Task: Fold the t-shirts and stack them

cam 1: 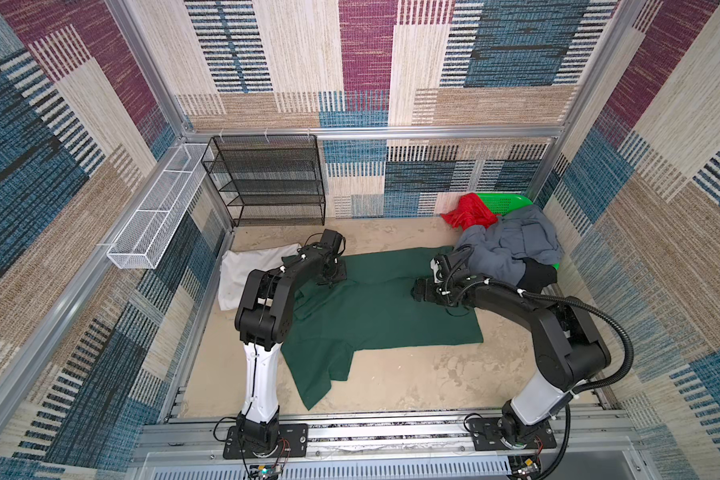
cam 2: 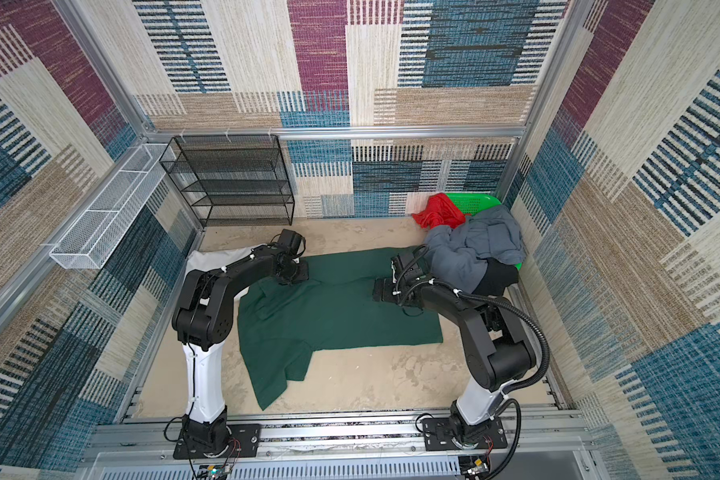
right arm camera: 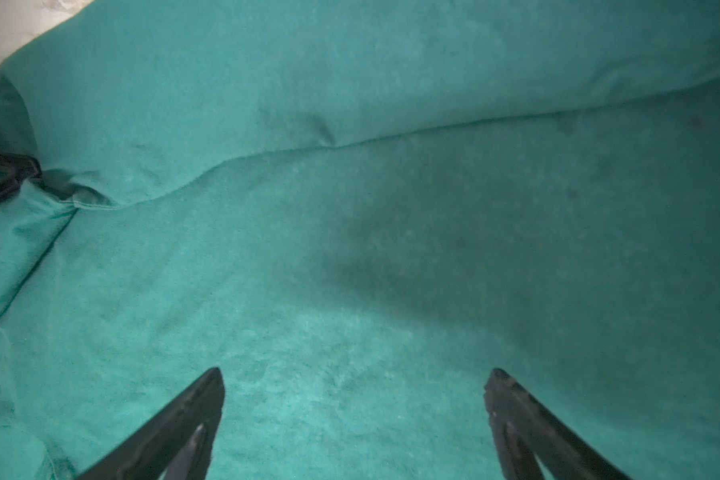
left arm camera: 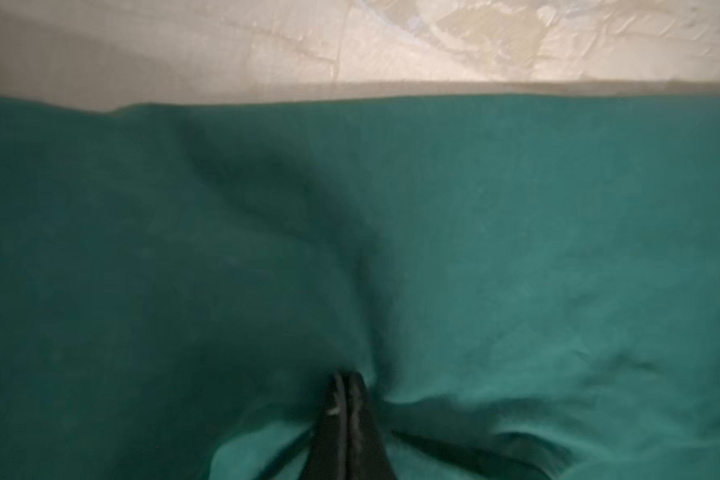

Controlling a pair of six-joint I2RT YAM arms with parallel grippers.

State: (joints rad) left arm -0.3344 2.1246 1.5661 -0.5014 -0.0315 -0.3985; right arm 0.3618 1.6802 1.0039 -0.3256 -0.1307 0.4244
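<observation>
1. Walls (cam 1: pixel 350 62): patchwork carpet panels in blue, beige and maroon on metal framing close the room on three sides in both top views.
2. Table (cam 1: pixel 391 386): sandy, scuffed and beige. It fills the lower middle of the frame and is bare along its near edge.
3. Green shirt (cam 1: pixel 383 307): spread flat at frame centre in both top views, with a sleeve trailing toward the lower left. Its far strip is folded over onto the body, and the right wrist view shows that fold as a ridge across the cloth (right arm camera: pixel 350 249).
4. Pile at the right of the frame: the grey shirt (cam 1: pixel 512 245) is heaped over the basket (cam 1: pixel 504 203), the red shirt (cam 1: pixel 468 214) lies behind it, and the black shirt (cam 1: pixel 539 276) sits at its near side.
5. Shelf (cam 1: pixel 271 183): black mesh, standing against the back wall at upper left of centre. A white wire tray (cam 1: pixel 154 220) hangs on the left rail.
6. White shirt (cam 1: pixel 242 274): lies at the left of the frame, partly hidden by the left arm.
7. Right gripper (cam 1: pixel 417 289): low over the green shirt's upper right part. In the wrist view (right arm camera: pixel 356 382) its fingers (right arm camera: pixel 208 395) are spread wide, with only flat cloth between them.
8. Left gripper (cam 1: pixel 333 276): at the green shirt's upper left. In the wrist view (left arm camera: pixel 347 376) its fingers are pressed together, pinching the cloth (left arm camera: pixel 516 249), and creases run into the tips.
</observation>
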